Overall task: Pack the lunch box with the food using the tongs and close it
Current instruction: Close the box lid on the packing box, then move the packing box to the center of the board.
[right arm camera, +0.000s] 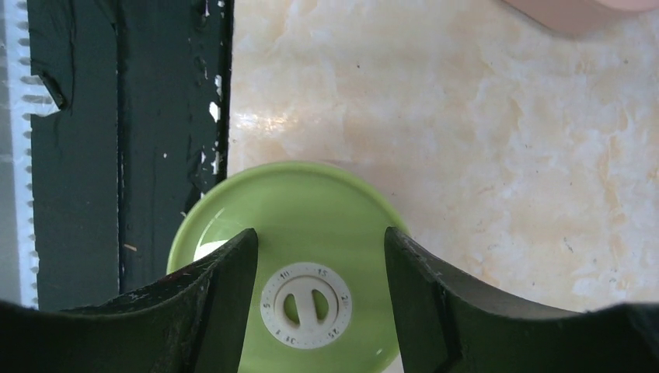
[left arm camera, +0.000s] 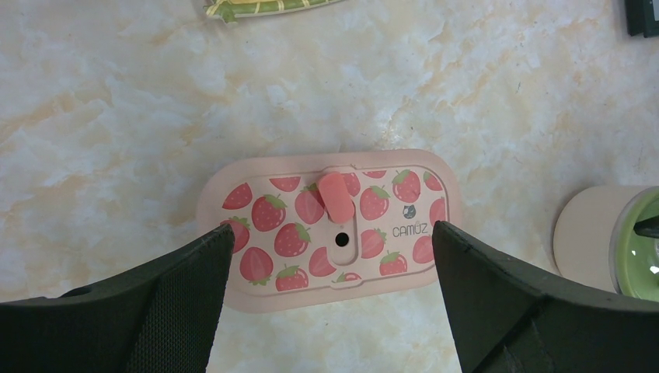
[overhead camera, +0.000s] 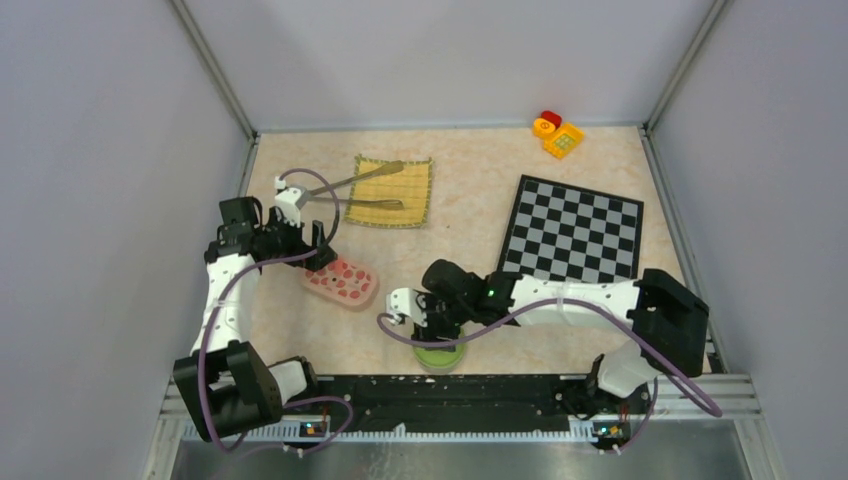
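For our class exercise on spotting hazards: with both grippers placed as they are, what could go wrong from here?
1. The green tub stands right beside the black rail. The right gripper, open over its lid, might shove it against the rail or tip it.
2. The left gripper hovers open across the closed pink lunch box. A grip on its smooth rounded sides may slip.

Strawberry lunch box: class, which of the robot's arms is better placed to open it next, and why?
Left. The left gripper hangs open directly over the strawberry lunch box, its jaws flanking it. The right gripper is over the green round lid near the arm bases, away from the box.
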You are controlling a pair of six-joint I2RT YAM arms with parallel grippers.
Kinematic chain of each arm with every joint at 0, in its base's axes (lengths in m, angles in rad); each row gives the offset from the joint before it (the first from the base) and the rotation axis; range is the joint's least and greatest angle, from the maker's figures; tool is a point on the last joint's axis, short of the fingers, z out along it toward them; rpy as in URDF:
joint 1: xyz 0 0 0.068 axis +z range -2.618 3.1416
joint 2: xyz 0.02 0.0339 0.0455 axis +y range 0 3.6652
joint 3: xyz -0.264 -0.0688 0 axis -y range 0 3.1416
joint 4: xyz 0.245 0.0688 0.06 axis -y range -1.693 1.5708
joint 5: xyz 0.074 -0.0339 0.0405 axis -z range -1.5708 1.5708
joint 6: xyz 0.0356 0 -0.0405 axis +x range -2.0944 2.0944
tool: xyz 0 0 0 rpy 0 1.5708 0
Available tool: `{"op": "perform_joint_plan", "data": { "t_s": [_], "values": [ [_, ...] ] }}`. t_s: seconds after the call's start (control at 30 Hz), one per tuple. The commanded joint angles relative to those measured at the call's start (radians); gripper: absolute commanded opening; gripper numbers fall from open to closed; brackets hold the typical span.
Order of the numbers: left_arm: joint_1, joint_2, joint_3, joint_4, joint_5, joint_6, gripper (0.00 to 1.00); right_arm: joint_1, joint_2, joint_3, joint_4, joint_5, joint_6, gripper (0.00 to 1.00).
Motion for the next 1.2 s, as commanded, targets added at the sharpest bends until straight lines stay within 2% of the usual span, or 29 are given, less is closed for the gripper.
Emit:
{"op": "perform_joint_plan", "data": {
  "t_s": [0.0, 0.27, 0.33, 0.5, 0.7, 1.0, 1.17],
  "values": [
    [-0.002, -0.011, 0.026, 0.021, 0.015, -0.002, 0.99, 0.034, 0.053, -0.074, -0.076, 0.126, -0.020, 0.61],
    [-0.002, -0.022, 0.021, 0.021, 0.014, -0.008, 0.99, 0.034, -0.125, -0.027, -0.090, 0.114, -0.033, 0.62],
    [-0.002, -0.021, 0.024, 0.026, 0.011, -0.026, 0.99, 0.033, -0.194, -0.033, -0.088, 0.093, -0.055, 0.65],
    [-0.001, -0.014, 0.039, 0.026, 0.015, -0.053, 0.99, 0.057, -0.238, -0.038, -0.150, 0.023, -0.099, 0.65],
    [0.003, -0.007, 0.047, 0.014, -0.008, -0.046, 0.99, 0.211, -0.229, -0.098, -0.118, 0.182, -0.162, 0.66],
    [0.012, -0.002, 0.062, -0.023, -0.008, -0.015, 0.99, 0.277, -0.101, -0.098, -0.014, 0.395, -0.167, 0.66],
    [0.075, 0.063, 0.106, -0.105, -0.019, 0.048, 0.99, 0.272, -0.032, -0.097, 0.018, 0.489, -0.137, 0.62]
  ]
}}
